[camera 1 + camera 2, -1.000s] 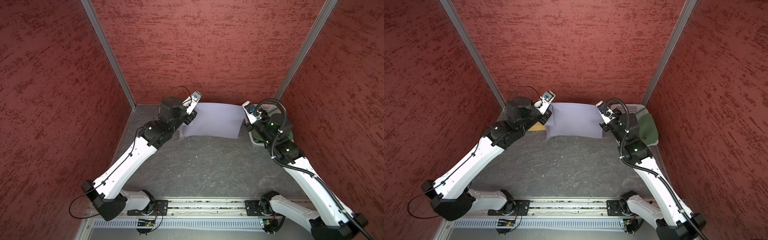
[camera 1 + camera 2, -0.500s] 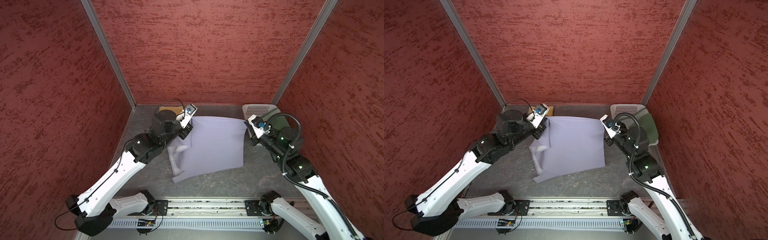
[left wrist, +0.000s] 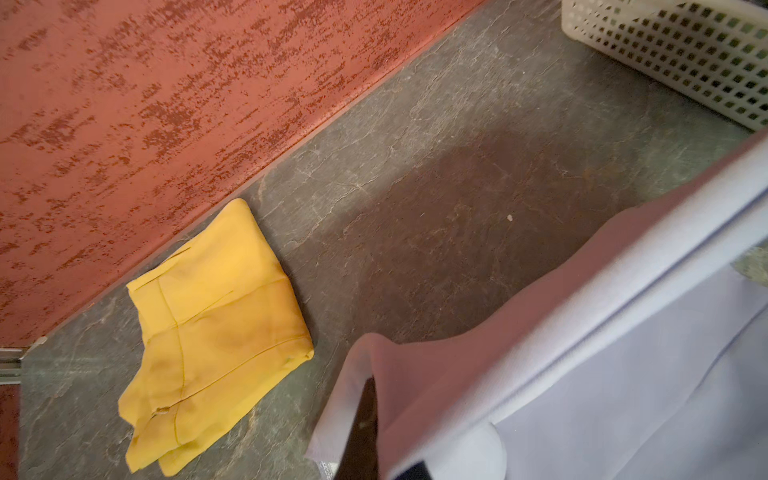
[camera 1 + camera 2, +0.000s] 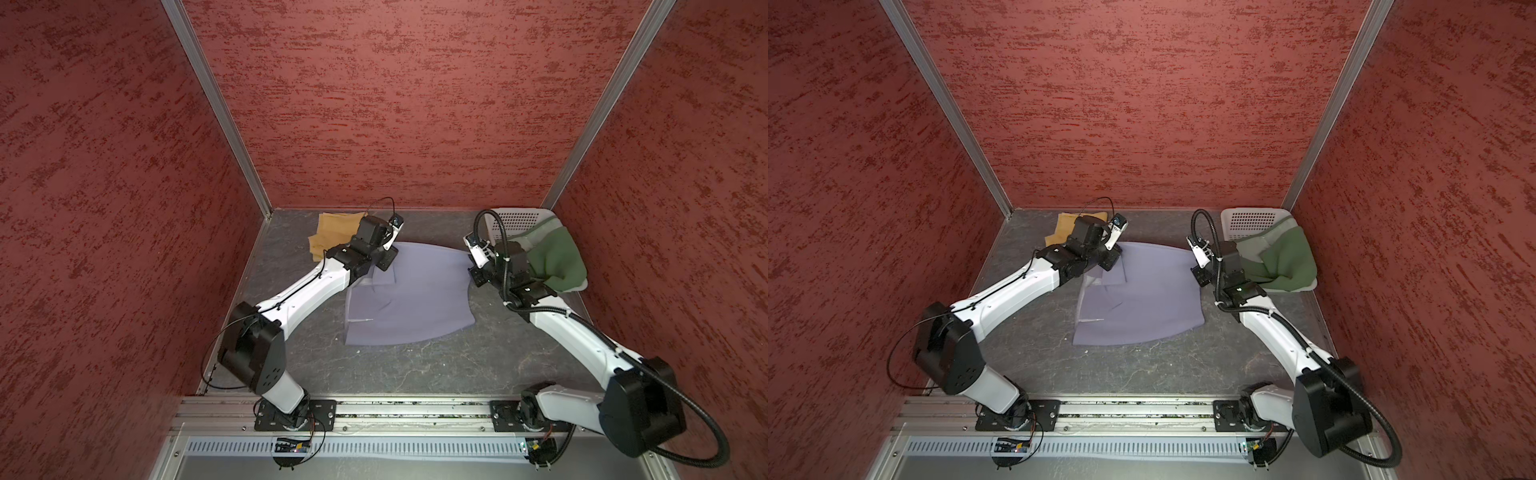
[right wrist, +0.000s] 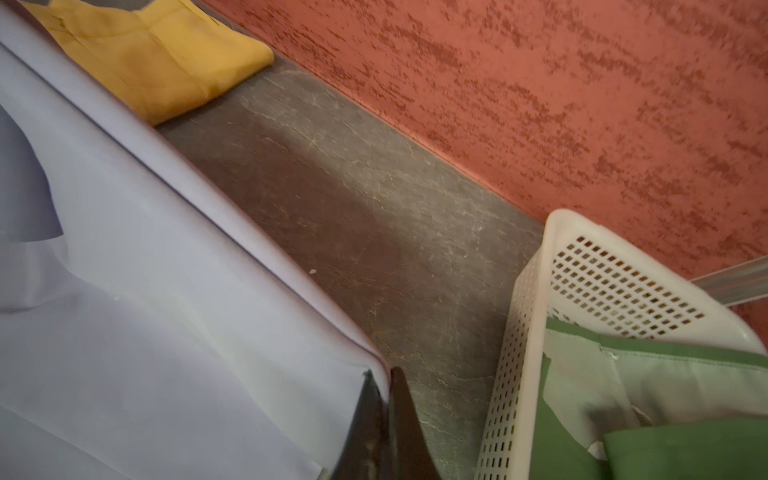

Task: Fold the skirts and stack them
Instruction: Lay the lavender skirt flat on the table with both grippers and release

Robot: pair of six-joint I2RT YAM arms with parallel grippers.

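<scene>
In both top views the lavender skirt (image 4: 419, 299) lay spread in the middle of the tabletop (image 4: 415, 374), its curved hem towards the base rail (image 4: 415, 409). The left hand (image 4: 388, 259) sat at its far left corner and the right hand (image 4: 473, 270) at its far right corner. A loose flap was folded over near the left hand. The mustard skirt (image 4: 332, 237) lay folded in the far left corner, just behind the left arm. The green skirt (image 4: 552, 262) hung over the rim of the white basket (image 4: 519, 218) in the far right corner, beside the right arm. Mottled red walls (image 4: 395, 104) closed in the grey, marbled tabletop on three sides.

In the left wrist view the left hand (image 3: 361, 428) was pressed together, pinching a corner of the lavender skirt (image 3: 602, 353). The cloth draped over its dark finger, and its far edge was raised above the tabletop (image 3: 436, 187). The mustard skirt (image 3: 216, 328) lay apart from it against the wall, and the basket (image 3: 685, 54) stood well beyond.

In the right wrist view the right hand (image 5: 386, 428) was pressed together, pinching the other corner of the lavender skirt (image 5: 145, 311) between two dark fingers. The green skirt (image 5: 665, 415) showed its lighter waistband inside the basket (image 5: 582, 291). The mustard skirt (image 5: 158, 54) lay past the held edge.
</scene>
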